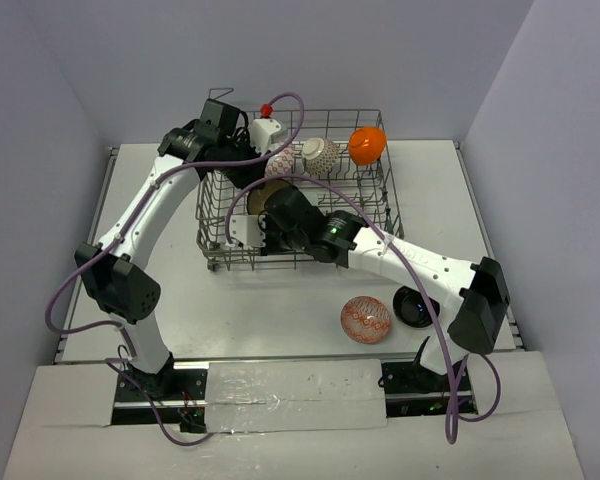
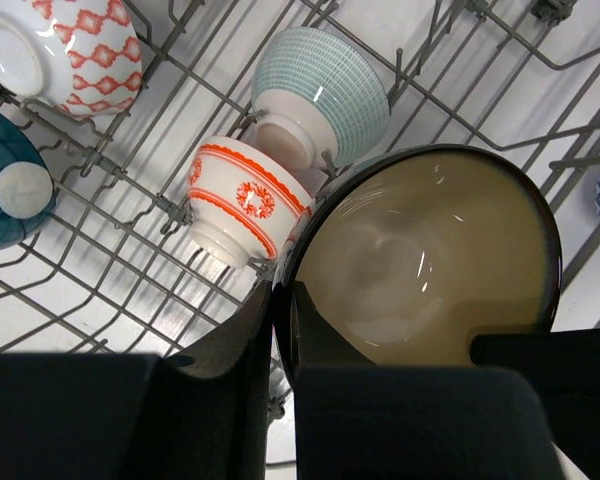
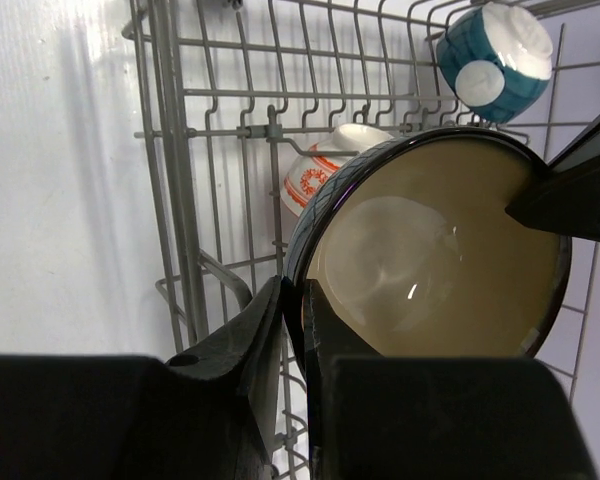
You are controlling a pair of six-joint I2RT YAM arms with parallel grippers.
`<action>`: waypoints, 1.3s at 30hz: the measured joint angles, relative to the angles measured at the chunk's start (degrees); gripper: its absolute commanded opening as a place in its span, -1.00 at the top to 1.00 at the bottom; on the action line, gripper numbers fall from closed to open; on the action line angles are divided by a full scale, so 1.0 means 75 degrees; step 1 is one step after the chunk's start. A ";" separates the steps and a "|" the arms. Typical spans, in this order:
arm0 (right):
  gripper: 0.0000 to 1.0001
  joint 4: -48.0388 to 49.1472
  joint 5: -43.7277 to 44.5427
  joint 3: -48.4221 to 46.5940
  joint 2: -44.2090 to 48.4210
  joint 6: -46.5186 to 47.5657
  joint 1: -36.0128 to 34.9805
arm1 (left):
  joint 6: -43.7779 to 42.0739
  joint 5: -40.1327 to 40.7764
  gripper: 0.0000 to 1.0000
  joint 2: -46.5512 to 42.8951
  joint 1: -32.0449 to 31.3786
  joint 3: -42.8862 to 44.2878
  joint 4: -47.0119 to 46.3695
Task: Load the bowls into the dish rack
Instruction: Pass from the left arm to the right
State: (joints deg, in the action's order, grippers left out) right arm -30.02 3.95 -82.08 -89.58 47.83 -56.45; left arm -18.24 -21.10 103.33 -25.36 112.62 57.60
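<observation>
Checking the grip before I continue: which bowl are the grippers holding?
The dark-rimmed bowl with the plain beige inside, the only one gripped: left gripper and right gripper pinch its rim.

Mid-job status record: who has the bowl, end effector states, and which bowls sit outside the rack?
held bowl: brown bowl, over dish rack
left end effector: shut on brown bowl's rim
right end effector: shut on the same rim, elsewhere along it
outside rack, on table: red-patterned bowl, black bowl
</observation>
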 measured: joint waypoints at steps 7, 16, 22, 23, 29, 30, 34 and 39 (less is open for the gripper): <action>1.00 -0.0009 0.0017 -0.0108 -0.0236 0.0067 0.0181 | 0.0015 0.0070 0.98 0.0020 0.0000 -0.0157 -0.0425; 1.00 -0.0117 0.0017 -0.0326 -0.0560 0.0149 0.0364 | 0.0108 0.0146 0.76 0.0323 0.0006 -0.0195 -0.0819; 1.00 -0.0259 0.0000 -0.0414 -0.0740 0.0187 0.0431 | 0.0393 0.0242 0.67 0.0323 0.0006 -0.0682 -0.1352; 1.00 -0.0277 -0.0006 -0.0414 -0.0778 0.0207 0.0434 | 0.0408 0.0259 0.67 0.0323 0.0006 -0.0743 -0.1393; 1.00 -0.0274 0.0000 -0.0420 -0.0825 0.0242 0.0484 | 0.0560 0.0265 0.61 0.0361 0.0006 -0.0816 -0.1597; 1.00 -0.0277 0.0003 -0.0420 -0.0831 0.0242 0.0490 | 0.0583 0.0262 0.60 0.0385 0.0006 -0.0816 -0.1620; 1.00 -0.0274 0.0015 -0.0428 -0.0854 0.0256 0.0513 | 0.0624 0.0265 0.47 0.0519 0.0006 -0.0816 -0.1647; 1.00 -0.0277 0.0023 -0.0449 -0.0863 0.0262 0.0533 | 0.0749 0.0428 0.34 0.0653 0.0006 -0.0816 -0.1644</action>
State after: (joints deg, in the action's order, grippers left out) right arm -32.10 4.12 -85.45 -96.05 49.80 -52.45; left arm -12.62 -17.89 108.22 -25.32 106.50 45.28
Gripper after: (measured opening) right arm 0.163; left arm 0.311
